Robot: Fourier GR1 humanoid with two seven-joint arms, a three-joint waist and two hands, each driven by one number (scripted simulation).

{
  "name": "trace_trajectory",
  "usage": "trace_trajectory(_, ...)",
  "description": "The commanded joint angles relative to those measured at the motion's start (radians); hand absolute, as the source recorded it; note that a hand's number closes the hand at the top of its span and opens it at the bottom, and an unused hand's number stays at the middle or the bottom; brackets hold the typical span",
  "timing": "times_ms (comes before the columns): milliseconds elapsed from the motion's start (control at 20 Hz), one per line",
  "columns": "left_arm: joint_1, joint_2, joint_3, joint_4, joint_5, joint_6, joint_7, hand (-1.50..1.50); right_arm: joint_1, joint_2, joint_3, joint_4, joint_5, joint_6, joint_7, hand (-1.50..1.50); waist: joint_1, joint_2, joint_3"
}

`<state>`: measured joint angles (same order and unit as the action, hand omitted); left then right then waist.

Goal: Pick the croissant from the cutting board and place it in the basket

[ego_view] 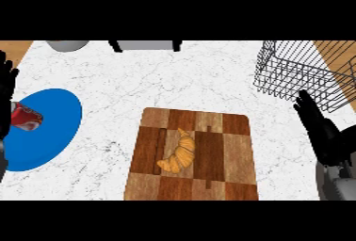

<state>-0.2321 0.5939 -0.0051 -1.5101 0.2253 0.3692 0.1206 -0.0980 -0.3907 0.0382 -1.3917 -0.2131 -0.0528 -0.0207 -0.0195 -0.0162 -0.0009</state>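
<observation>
The right hand's (324,135) fingers (306,106) are straight and together, holding nothing. Their tips are just below the wire basket's (306,70) near wall, and whether they touch it I cannot tell. The left hand (7,75) rests open at the left edge, fingers up. Beside it a blue plate (50,137) carries a red can (26,117). The croissant (179,153) lies on the board (230,180), mid-bench (139,80), well apart from both hands.

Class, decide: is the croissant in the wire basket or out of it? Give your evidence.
Out. The croissant lies on the cutting board; the basket stands apart at upper right.
</observation>
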Motion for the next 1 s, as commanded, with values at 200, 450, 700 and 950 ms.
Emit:
trace_trajectory(200, 0.024, -0.061, -0.069, 0.068, 0.045, -0.105, 0.024, 0.0, -0.141, 0.194, -0.047, -0.163, -0.037, 0.003, -0.161, 1.5, 0.029, 0.022, 0.001)
trace_trajectory(450, 0.037, -0.103, -0.137, 0.071, 0.077, -0.175, 0.056, 0.0, -0.076, 0.059, 0.119, -0.327, 0.305, 0.135, -0.244, -1.5, 0.075, 0.013, -0.013)
trace_trajectory(700, 0.011, -0.119, -0.147, 0.102, 0.069, -0.174, 0.066, 0.0, -0.156, 0.33, 0.336, -0.302, 0.608, -0.179, -0.155, -1.5, 0.064, 0.016, -0.007)
trace_trajectory(950, 0.002, -0.115, -0.125, 0.108, 0.097, -0.196, 0.082, 0.0, -0.372, 0.387, 0.456, -0.218, 0.772, -0.283, 0.295, -1.5, 0.06, 0.01, -0.006)
